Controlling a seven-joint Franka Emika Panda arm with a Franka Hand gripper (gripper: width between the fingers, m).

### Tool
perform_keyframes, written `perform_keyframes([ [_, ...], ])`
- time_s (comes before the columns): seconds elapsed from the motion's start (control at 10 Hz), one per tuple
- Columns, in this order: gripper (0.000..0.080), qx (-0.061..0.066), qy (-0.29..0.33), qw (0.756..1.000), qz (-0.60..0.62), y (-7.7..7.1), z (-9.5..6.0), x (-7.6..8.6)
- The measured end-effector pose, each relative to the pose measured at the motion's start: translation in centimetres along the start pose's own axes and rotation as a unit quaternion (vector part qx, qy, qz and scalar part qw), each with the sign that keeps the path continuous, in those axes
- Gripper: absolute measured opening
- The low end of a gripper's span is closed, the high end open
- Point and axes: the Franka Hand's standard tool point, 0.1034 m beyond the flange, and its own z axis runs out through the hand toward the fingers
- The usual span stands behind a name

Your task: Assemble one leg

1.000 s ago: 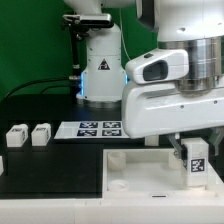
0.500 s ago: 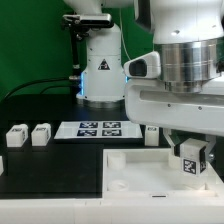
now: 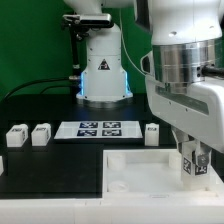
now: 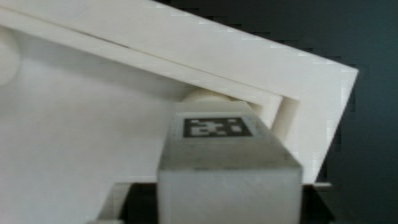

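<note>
Pincer [image 3: 189,158] of mine is clenched on the leg [image 3: 187,168], down in the lower right of the exterior frame, over the right-hand part of the white tabletop [image 3: 128,172]. On the wrist camera the leg [image 4: 217,128] shows its tagged face tucked into the inner corner of the tabletop's raised rim [image 4: 267,72]. I cannot tell from either picture whether it touches the rim or sits just beside it.

Over the last second my wrist has turned and my arm's bulk has swung toward the right of the exterior frame. The leg itself has barely shifted, turning in place and perhaps edging slightly lower. I judge this to be the twisting-in at the corner, before the leg is fully home, so the leg is not yet assembled.

That swing has also uncovered a third loose leg [image 3: 152,134] just right of the marker board [image 3: 100,128], which my arm hid a second ago. The two loose legs [image 3: 15,137] at middle left lie as they did.
</note>
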Motion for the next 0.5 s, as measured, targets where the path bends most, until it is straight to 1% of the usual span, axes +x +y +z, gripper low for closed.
perform_keyframes([
  [0.1,0.0295,0.0,0.0,1.0,-0.012,0.0,0.0,0.01],
  [0.2,0.0407,0.0,0.0,0.999,-0.038,0.0,0.01,-0.01],
  [0.3,0.0407,0.0,0.0,0.999,-0.049,0.0,0.01,-0.04],
  [0.4,0.0542,-0.003,0.002,0.994,-0.112,0.04,0.0,-0.09],
  [0.5,0.0628,-0.009,0.002,0.981,-0.196,0.03,-0.08,-0.36],
])
